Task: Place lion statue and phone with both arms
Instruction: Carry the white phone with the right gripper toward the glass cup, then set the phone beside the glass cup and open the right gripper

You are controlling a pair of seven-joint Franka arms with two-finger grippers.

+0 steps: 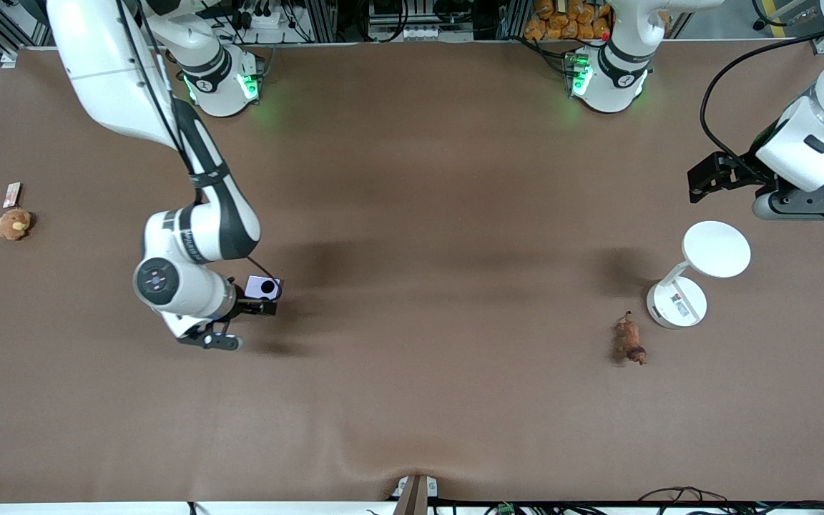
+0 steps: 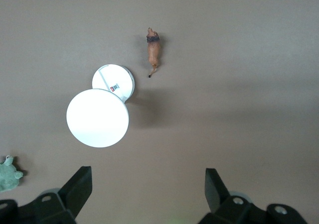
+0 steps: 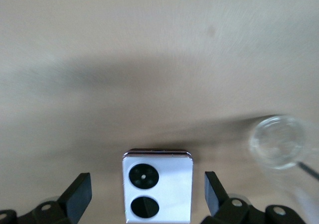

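The lavender phone (image 1: 263, 287) with two black circles lies on the table toward the right arm's end. My right gripper (image 1: 266, 299) is low over it and open. In the right wrist view the phone (image 3: 157, 194) sits between the fingers (image 3: 79, 194) with a gap on each side, and the gripper (image 3: 148, 190) touches nothing. The reddish-brown lion statue (image 1: 631, 341) lies on the table toward the left arm's end. My left gripper (image 1: 703, 179) hangs high, open and empty (image 2: 148, 184). The lion (image 2: 153, 50) is far from its fingertips.
A white stand with a round top (image 1: 716, 248) and round base (image 1: 677, 302) stands beside the lion, between it and my left gripper. A clear drinking glass sits near the phone. An orange-brown plush (image 1: 13, 224) lies near the table's edge. A green plush (image 2: 7, 174) shows in the left wrist view.
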